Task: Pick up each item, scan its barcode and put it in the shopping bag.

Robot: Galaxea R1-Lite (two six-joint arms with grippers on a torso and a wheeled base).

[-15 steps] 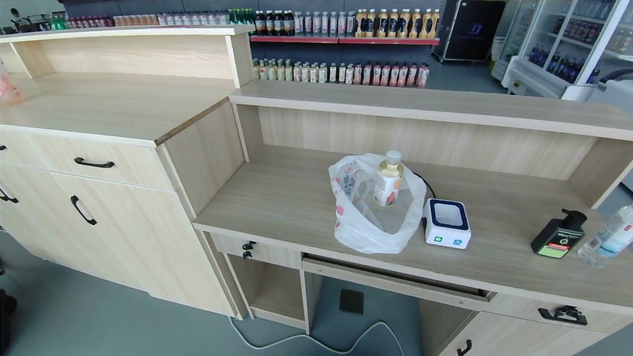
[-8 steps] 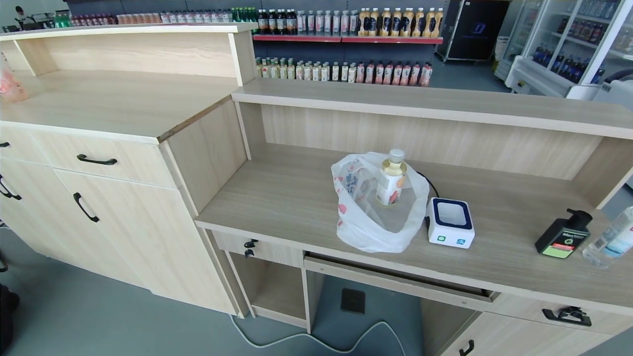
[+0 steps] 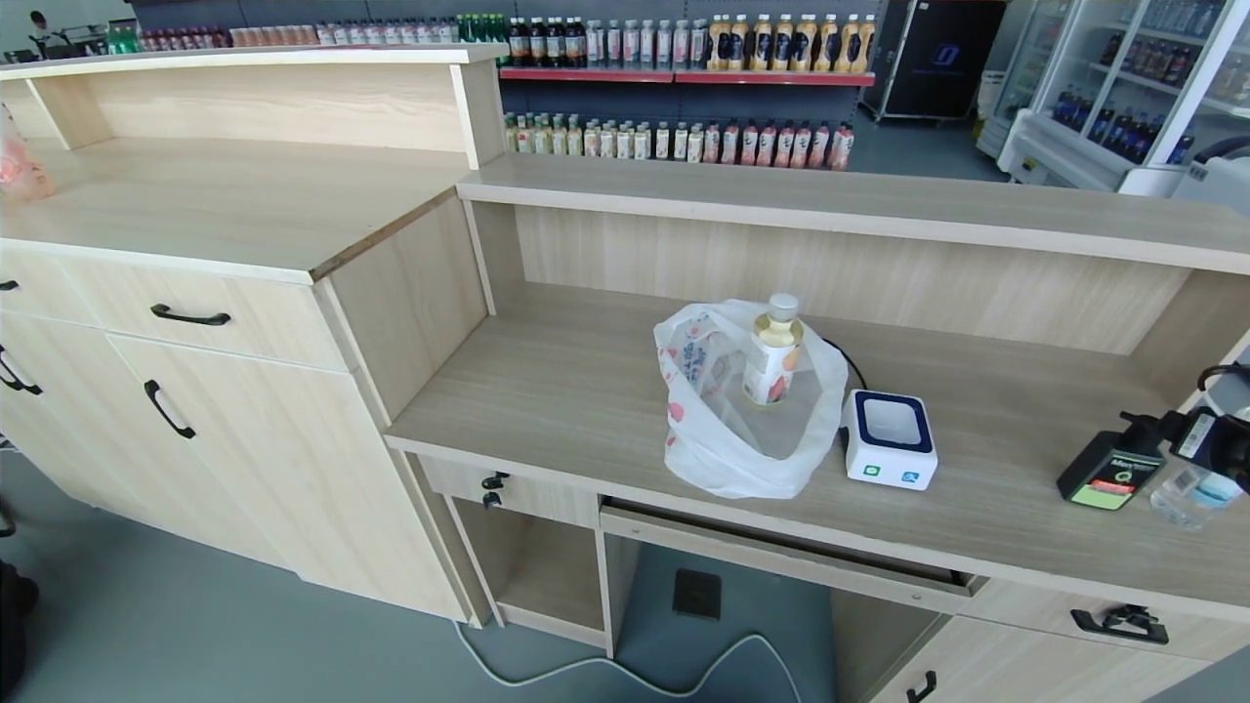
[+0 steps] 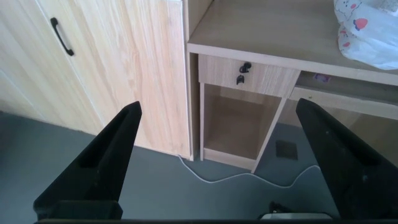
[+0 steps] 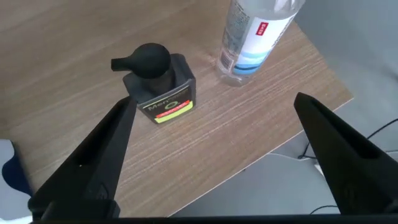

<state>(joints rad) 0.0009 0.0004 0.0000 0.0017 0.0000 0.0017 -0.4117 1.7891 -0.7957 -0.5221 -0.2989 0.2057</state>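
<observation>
You have a pale wood-grain worktop [image 3: 586, 391], light brown with fine darker streaks. On it, your translucent white plastic shopping bag [image 3: 723, 464] carries pink-red blotches and a blue printed patch. The tall plastic drink bottle [image 3: 771, 356] has a white cap, a yellowish neck and a white label with an orange-pink spot. Your square white scanner box [image 3: 889, 441] has a navy rim, with one green and one blue mark on its front. The squat black pump bottle [image 5: 158, 84] wears a green and red label. The clear plastic water bottle [image 5: 255, 31] has a white, blue and red label. The curved metal drawer handles [image 3: 190, 315] are black, and the smooth floor [image 3: 195, 625] is grey.
</observation>
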